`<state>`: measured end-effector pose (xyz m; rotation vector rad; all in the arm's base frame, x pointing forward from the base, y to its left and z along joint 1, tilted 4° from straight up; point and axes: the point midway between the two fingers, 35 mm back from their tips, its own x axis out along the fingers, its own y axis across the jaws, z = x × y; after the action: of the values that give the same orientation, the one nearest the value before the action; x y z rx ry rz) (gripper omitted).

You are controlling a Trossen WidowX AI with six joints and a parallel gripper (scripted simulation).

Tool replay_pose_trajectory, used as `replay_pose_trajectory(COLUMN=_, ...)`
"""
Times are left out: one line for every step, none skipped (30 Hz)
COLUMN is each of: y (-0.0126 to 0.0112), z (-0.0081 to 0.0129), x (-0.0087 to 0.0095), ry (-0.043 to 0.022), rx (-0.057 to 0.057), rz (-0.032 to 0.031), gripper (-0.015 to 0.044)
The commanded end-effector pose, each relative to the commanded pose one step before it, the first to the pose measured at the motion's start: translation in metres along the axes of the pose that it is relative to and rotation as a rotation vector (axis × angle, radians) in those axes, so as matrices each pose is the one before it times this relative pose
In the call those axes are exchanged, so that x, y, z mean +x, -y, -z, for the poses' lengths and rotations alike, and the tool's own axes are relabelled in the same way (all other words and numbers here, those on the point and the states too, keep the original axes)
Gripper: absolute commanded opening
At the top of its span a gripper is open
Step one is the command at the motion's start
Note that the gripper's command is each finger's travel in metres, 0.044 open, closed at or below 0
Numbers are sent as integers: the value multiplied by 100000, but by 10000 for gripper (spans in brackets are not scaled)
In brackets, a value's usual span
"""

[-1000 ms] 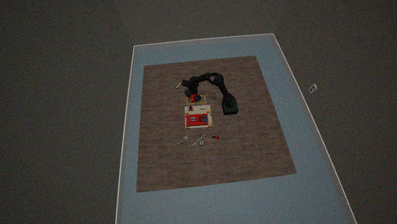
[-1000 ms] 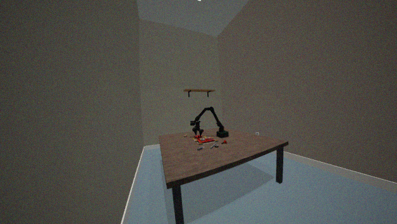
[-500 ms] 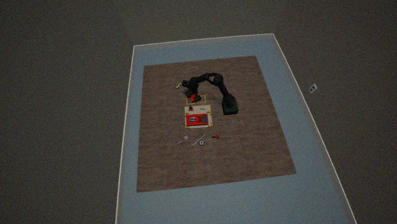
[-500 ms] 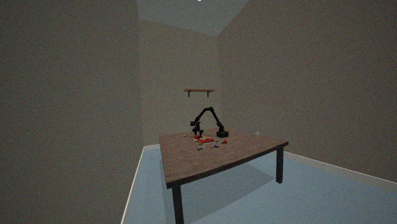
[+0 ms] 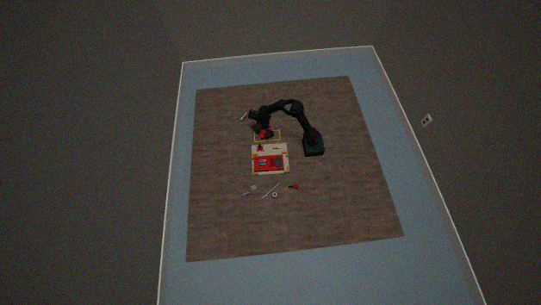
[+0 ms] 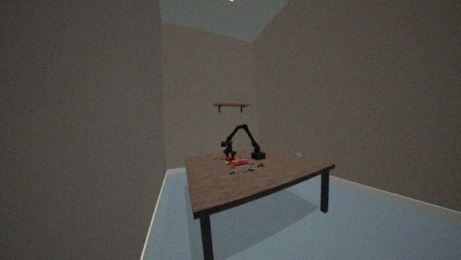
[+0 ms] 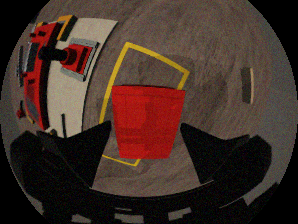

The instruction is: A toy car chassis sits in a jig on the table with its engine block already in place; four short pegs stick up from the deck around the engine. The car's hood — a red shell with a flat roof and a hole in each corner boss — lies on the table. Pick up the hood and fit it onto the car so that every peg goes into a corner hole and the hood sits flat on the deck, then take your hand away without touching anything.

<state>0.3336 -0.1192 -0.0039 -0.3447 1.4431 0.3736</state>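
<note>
1. Wrist view shows the hood, a red shell with a flat roof, lying on the table inside a yellow outline, directly between the two dark fingers.
2. The gripper is spread wide with nothing in it; one finger stands on each side of the hood, apart from it.
3. From the top view, the hood lies nearer the table's far edge than the jig, roughly midway between the left and right edges. The chassis sits in the jig just beyond the outline, toward the near edge.
4. Handling, as a judgement: the hood looks like a rigid, light plastic shell with smooth walls, so it should not flex but could slip or tilt under an off-centre pinch.
5. Best hold is probably across the two opposite side walls at mid-length, below the roof edge, leaving the corner bosses free for the pegs.
6. Small loose parts lie nearer the near edge, well apart from the hood.
</note>
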Motion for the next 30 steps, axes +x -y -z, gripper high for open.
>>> replay_pose_trajectory(y=-68, z=122, x=330, ry=-425, rx=484, rz=-29, gripper=440)
replay_pose_trajectory(y=-1, z=1, x=49, ry=0, rx=0, rz=-1, gripper=440)
replay_pose_trajectory(y=-1, z=1, x=49, ry=0, rx=0, rz=-1, gripper=440)
replay_pose_trajectory(y=-1, z=1, x=49, ry=0, rx=0, rz=-1, gripper=440)
replay_pose_trajectory(y=67, z=-122, x=-282, ry=425, rx=-522, rz=29, gripper=414)
replay_pose_trajectory(y=0, z=0, x=0, ry=0, rx=0, rz=0, gripper=388)
replay_pose_trajectory(y=0, z=0, x=0, ry=0, rx=0, rz=0, gripper=361)
replay_pose_trajectory(y=0, z=0, x=0, ry=0, rx=0, rz=0, gripper=335)
replay_pose_trajectory(y=0, z=0, x=0, ry=0, rx=0, rz=0, gripper=328)
replay_pose_trajectory(y=0, z=0, x=0, ry=0, rx=0, rz=0, gripper=322)
replay_pose_trajectory(y=0, z=0, x=0, ry=0, rx=0, rz=0, gripper=315)
replay_pose_trajectory(y=0, z=0, x=0, ry=0, rx=0, rz=0, gripper=308)
replay_pose_trajectory(y=0, z=0, x=0, ry=0, rx=0, rz=0, gripper=302)
replay_pose_trajectory(y=0, z=0, x=0, ry=0, rx=0, rz=0, gripper=295)
replay_pose_trajectory(y=0, z=0, x=0, ry=0, rx=0, rz=0, gripper=288)
replay_pose_trajectory(y=0, z=0, x=0, ry=0, rx=0, rz=0, gripper=282)
replay_pose_trajectory(y=0, z=0, x=0, ry=0, rx=0, rz=0, gripper=275)
replay_pose_trajectory(y=-12, z=23, x=9, ry=-107, rx=16, rz=-39, gripper=249)
replay_pose_trajectory(y=0, z=0, x=-53, ry=0, rx=0, rz=1, gripper=222)
replay_pose_trajectory(y=0, z=0, x=-56, ry=0, rx=0, rz=1, gripper=196)
replay_pose_trajectory(y=1, z=-1, x=-89, ry=0, rx=0, rz=1, gripper=170)
replay_pose_trajectory(y=1, z=-1, x=-131, ry=0, rx=0, rz=1, gripper=144)
replay_pose_trajectory(y=1, z=-1, x=-165, ry=0, rx=0, rz=2, gripper=117)
replay_pose_trajectory(y=1, z=-1, x=-192, ry=0, rx=0, rz=2, gripper=91)
replay_pose_trajectory(y=1, z=-2, x=-217, ry=0, rx=0, rz=2, gripper=65)
replay_pose_trajectory(y=1, z=-1, x=-155, ry=0, rx=0, rz=2, gripper=39)
replay_pose_trajectory(y=1, z=-2, x=-188, ry=0, rx=0, rz=2, gripper=12)
replay_pose_trajectory(y=2, z=-2, x=-240, ry=0, rx=0, rz=2, gripper=0)
replay_pose_trajectory(y=2, z=-2, x=-288, ry=0, rx=0, rz=3, gripper=0)
replay_pose_trajectory(y=2, z=-2, x=-311, ry=0, rx=0, rz=3, gripper=0)
